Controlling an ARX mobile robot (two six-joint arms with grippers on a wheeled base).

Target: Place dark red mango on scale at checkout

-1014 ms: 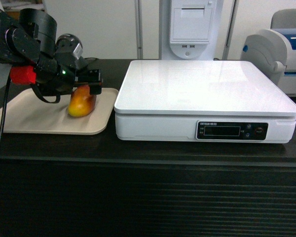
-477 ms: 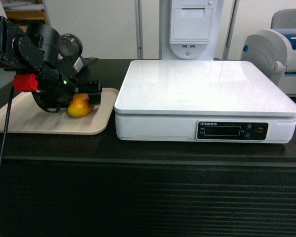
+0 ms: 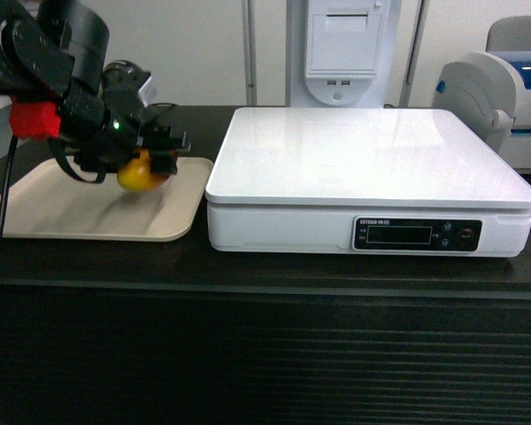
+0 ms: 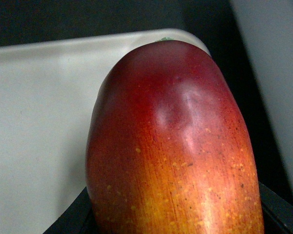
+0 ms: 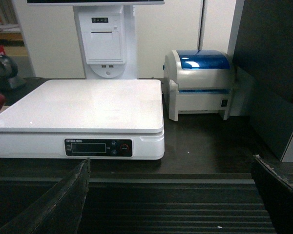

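Note:
The mango (image 3: 140,173), red-orange fading to yellow, hangs just above the beige tray (image 3: 62,217) with my left gripper (image 3: 155,159) shut on it. In the left wrist view the mango (image 4: 171,141) fills the frame, with black fingers (image 4: 71,222) at the bottom corners. The white scale (image 3: 372,164) stands to the right on the black checkout (image 3: 265,354), its platter bare. Low in front of the counter's ribbed panel (image 5: 171,214), my right gripper (image 5: 171,200) is open and holds nothing. It faces the scale (image 5: 83,105) and does not show in the head view.
A receipt printer stand (image 3: 341,49) rises behind the scale. A white and blue label printer (image 5: 202,83) sits at the right of the scale. A round black scanner (image 3: 128,80) stands behind the tray. A dark panel (image 5: 273,63) walls the far right.
The left gripper has closed round the mango and lifted it a little off the tray. The scale and counter have not moved.

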